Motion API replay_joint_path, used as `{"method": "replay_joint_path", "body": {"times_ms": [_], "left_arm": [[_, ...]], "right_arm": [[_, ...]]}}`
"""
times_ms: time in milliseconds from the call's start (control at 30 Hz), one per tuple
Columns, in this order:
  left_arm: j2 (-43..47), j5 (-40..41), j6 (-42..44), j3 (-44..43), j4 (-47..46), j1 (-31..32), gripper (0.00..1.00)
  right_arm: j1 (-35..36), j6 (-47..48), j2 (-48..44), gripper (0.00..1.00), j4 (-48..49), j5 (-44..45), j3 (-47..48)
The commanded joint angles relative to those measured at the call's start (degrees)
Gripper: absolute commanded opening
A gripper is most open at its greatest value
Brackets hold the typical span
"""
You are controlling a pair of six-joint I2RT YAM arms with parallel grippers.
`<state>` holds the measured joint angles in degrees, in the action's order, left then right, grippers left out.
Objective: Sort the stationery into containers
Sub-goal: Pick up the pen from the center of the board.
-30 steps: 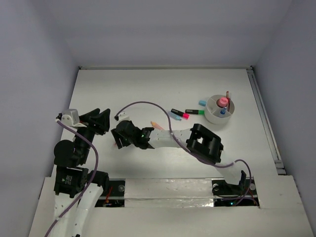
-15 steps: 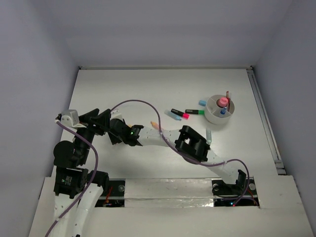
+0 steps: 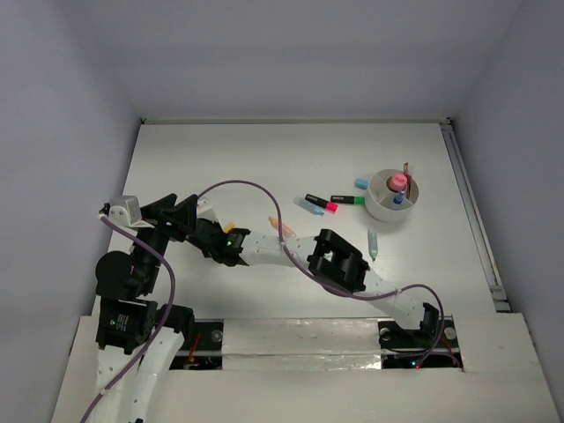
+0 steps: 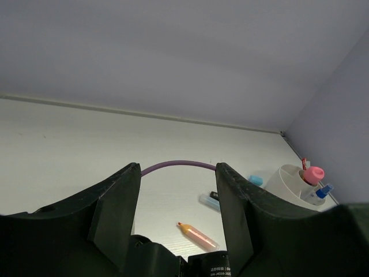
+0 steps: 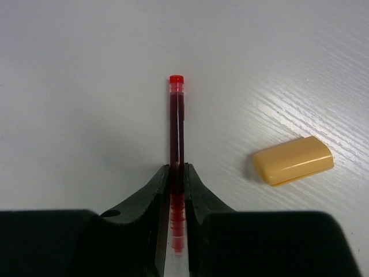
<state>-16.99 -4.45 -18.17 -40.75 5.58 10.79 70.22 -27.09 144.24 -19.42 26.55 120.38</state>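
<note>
One red pen (image 5: 176,109) lies on the surface (image 5: 86,69), long axis toward 12 o'clock, pinched in the closed right end effector (image 5: 177,171); that arm stretches low toward 10 o'clock. One yellow block (image 5: 293,160) sits at the pen's 3 o'clock. The left end effector (image 4: 177,173) is parted and empty. One cup (image 3: 385,210) stands far off at 2 o'clock.

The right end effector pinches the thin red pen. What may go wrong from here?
1. The right end effector holds the red pen with much of its length sticking out; it may tilt or slip when lifted.
2. The left end effector sits open very close to the right arm; they may collide.
</note>
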Motion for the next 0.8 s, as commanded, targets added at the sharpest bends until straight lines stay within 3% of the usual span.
{"method": "replay_joint_path", "body": {"times_ms": [0,200,500,633,767], "left_arm": [[0.29,-0.3,0.16,-0.47,-2.42,-0.24,0.52],[0.47,-0.3,0.07,-0.38,-2.51,-0.24,0.53],[0.03,0.22,-0.02,-0.82,-2.24,-0.24,0.57],[-0.23,2.16,0.42,-2.05,-1.37,0.99,0.58],[-0.67,-1.78,-1.16,-2.67,-1.37,1.52,0.58]], "right_arm": [[0.89,-0.06,3.76,0.17,-5.89,-2.28,1.35],[0.89,-1.56,1.66,0.0,-3.34,-3.17,0.03],[0.89,-1.3,-17.66,0.0,28.52,-4.05,-21.92],[0.89,0.89,-27.24,0.0,36.18,-1.42,-30.53],[0.36,2.48,-35.68,0.0,40.59,1.31,-39.15]]}}
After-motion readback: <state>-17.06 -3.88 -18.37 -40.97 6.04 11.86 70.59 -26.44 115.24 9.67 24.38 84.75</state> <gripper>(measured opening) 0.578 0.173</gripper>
